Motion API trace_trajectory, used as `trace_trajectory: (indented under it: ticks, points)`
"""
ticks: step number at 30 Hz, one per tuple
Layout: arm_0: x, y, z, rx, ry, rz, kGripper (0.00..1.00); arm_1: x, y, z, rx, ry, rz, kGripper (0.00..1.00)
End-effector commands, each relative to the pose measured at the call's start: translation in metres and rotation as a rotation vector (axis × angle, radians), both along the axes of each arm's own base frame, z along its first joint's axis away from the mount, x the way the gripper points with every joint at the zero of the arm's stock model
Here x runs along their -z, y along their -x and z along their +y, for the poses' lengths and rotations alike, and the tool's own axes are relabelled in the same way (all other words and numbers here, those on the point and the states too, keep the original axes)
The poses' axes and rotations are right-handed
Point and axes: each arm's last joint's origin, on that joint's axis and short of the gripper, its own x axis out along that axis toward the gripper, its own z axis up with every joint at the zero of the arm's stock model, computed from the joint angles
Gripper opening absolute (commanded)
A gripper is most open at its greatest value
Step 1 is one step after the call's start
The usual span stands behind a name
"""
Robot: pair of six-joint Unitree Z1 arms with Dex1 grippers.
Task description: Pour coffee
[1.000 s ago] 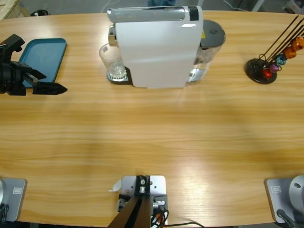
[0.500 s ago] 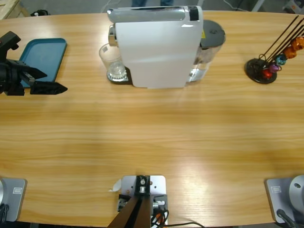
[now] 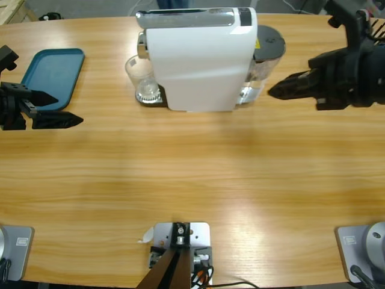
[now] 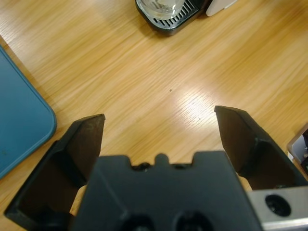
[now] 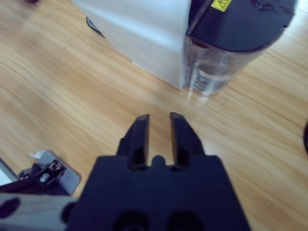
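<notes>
The white coffee machine (image 3: 198, 60) stands at the back middle of the table, with a clear glass cup (image 3: 141, 77) on its drip tray at its left end. Its water tank (image 3: 267, 57) with a dark lid sits at its right end. My left gripper (image 3: 65, 108) is open at the table's left edge, well away from the cup, with nothing between its jaws. In the left wrist view the left gripper (image 4: 159, 120) points toward the cup (image 4: 163, 7). My right gripper (image 3: 278, 90) is opening and empty, just right of the tank (image 5: 224, 57).
A blue tray (image 3: 54, 75) lies at the back left, beside the left gripper, and shows in the left wrist view as the blue tray (image 4: 17, 130). The right arm covers the back right corner. Bare wood (image 3: 192, 174) stretches in front of the machine.
The right arm has come in from the right edge, its gripper now beside the water tank and covering the capsule stand. The left gripper drifted slightly back toward the left edge.
</notes>
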Motion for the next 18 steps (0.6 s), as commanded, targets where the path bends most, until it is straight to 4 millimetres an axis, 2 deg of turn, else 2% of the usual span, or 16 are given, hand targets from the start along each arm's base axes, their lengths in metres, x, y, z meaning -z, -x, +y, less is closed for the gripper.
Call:
trace_trajectory:
  ticks: [1, 11, 18]
  points:
    - [0.005, 0.012, 0.0, 0.034, -0.004, 0.013, 0.987, 0.023, 0.009, -0.004, -0.034, -0.03, -0.044, 1.0]
    - [0.004, 0.009, -0.004, 0.07, -0.014, 0.001, 0.987, 0.015, 0.008, -0.004, -0.029, -0.047, -0.072, 1.0]
    - [0.008, 0.021, -0.003, 0.112, -0.023, 0.001, 0.987, 0.028, 0.006, -0.005, -0.002, 0.01, -0.058, 1.0]
